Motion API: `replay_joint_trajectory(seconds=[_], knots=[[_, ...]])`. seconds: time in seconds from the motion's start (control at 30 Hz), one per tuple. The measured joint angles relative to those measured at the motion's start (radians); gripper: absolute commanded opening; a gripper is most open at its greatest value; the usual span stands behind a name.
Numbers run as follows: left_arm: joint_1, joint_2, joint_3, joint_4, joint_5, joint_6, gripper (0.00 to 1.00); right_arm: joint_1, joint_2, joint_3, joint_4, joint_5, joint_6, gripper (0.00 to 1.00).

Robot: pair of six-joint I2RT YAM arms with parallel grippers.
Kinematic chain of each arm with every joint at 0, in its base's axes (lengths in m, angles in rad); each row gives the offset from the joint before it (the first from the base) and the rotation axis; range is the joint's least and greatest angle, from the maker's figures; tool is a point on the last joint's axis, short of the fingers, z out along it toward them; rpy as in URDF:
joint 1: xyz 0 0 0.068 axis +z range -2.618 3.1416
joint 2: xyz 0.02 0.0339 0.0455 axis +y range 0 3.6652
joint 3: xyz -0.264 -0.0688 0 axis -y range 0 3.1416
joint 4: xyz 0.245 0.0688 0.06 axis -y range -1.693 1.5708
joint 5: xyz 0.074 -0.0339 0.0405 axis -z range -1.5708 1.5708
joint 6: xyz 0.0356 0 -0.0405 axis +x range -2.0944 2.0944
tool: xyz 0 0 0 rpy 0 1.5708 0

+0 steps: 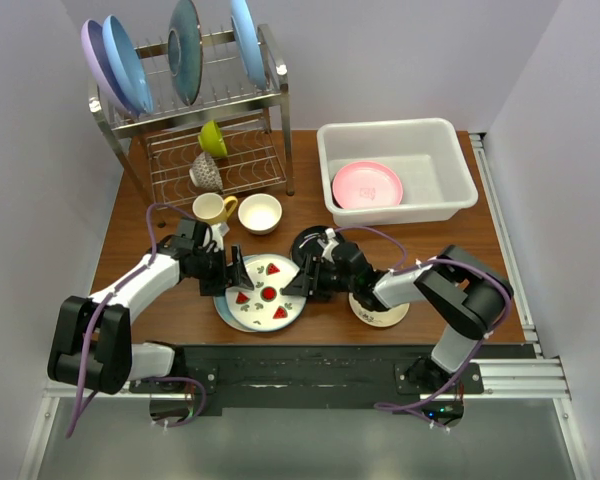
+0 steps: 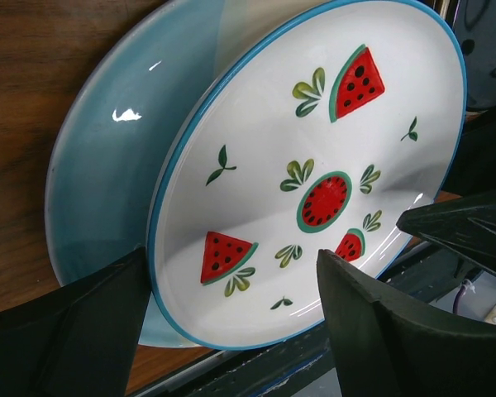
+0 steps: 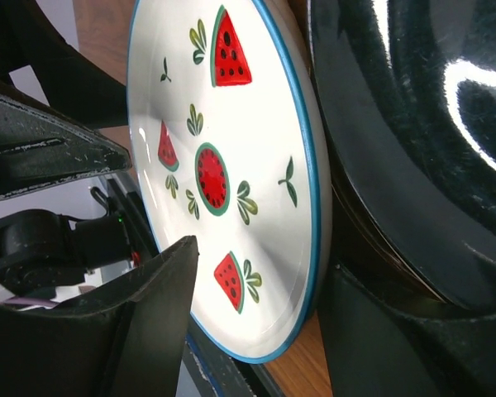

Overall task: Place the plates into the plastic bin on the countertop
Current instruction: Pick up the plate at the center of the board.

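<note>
The white plate with red fruit slices (image 1: 268, 292) lies on the teal-and-cream plate (image 1: 223, 308) near the countertop's (image 1: 460, 260) front edge. My left gripper (image 1: 232, 275) is open at its left rim, with the rim between the fingers in the left wrist view (image 2: 231, 331). My right gripper (image 1: 302, 280) is open at its right rim (image 3: 260, 322), one finger (image 3: 380, 331) between this plate (image 3: 223, 165) and the glossy black plate (image 3: 413, 124). A pink plate (image 1: 367, 185) lies in the white plastic bin (image 1: 450, 150). A small cream plate (image 1: 380, 314) sits under the right arm.
A steel wire rack (image 1: 270, 95) at the back left holds blue, lilac and dark teal plates, plus a green cup (image 1: 213, 137) and a patterned cup (image 1: 204, 171). A yellow mug (image 1: 212, 208) and a small cream bowl (image 1: 260, 213) stand before it.
</note>
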Motion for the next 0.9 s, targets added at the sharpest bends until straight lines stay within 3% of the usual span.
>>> replay_joint_trajectory(seconds=[0.27, 0.57, 0.9], knots=[[0.000, 0.005, 0.000, 0.007, 0.004, 0.000, 0.82, 0.001, -0.026, -0.009, -0.035, 0.002, 0.009, 0.51], [0.000, 0.016, 0.000, 0.008, 0.013, 0.001, 0.82, 0.020, -0.175, 0.027, -0.182, 0.014, -0.035, 0.49], [0.000, 0.016, 0.000, 0.007, 0.009, 0.010, 0.82, 0.021, -0.113, 0.048, -0.198, 0.014, -0.046, 0.39]])
